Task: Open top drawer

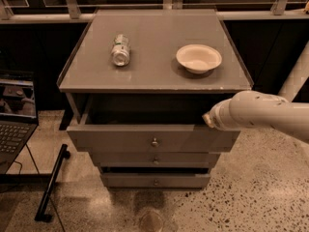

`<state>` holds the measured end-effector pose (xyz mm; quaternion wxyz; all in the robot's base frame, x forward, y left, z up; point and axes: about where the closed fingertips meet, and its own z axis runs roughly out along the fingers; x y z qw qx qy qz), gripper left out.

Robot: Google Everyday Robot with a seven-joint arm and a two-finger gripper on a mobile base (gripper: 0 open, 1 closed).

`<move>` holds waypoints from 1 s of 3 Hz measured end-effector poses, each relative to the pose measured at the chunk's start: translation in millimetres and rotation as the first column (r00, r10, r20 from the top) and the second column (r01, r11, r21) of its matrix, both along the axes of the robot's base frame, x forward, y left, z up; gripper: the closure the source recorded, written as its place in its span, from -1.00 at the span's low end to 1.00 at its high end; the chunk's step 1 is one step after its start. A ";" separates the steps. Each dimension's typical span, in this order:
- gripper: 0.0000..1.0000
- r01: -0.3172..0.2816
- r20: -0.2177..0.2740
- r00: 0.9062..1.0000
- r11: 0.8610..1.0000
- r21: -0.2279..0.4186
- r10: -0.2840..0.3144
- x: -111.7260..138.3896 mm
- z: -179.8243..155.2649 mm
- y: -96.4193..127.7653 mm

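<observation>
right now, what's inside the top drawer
The top drawer is pulled out. The visible strip of its interior is dark, with nothing distinguishable. The cabinet top covers the rear part, and the gripper, at the drawer's right front edge, hides that corner.

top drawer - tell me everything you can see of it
The top drawer is a plain grey flat panel, widest of the three fronts, with one small round metal knob at its centre. It stands pulled out from under the cabinet top, its dark inside showing; contents cannot be made out. The gripper is at the right end of its upper edge.
</observation>
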<state>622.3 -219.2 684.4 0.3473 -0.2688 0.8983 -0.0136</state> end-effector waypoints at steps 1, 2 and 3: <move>1.00 0.000 0.000 1.000 1.000 0.000 0.000 0.0 0.0 0.0; 1.00 -0.007 0.007 1.000 0.999 -0.042 0.007 24.5 0.7 7.7; 1.00 -0.007 0.007 1.000 0.999 -0.043 0.007 25.3 0.8 8.0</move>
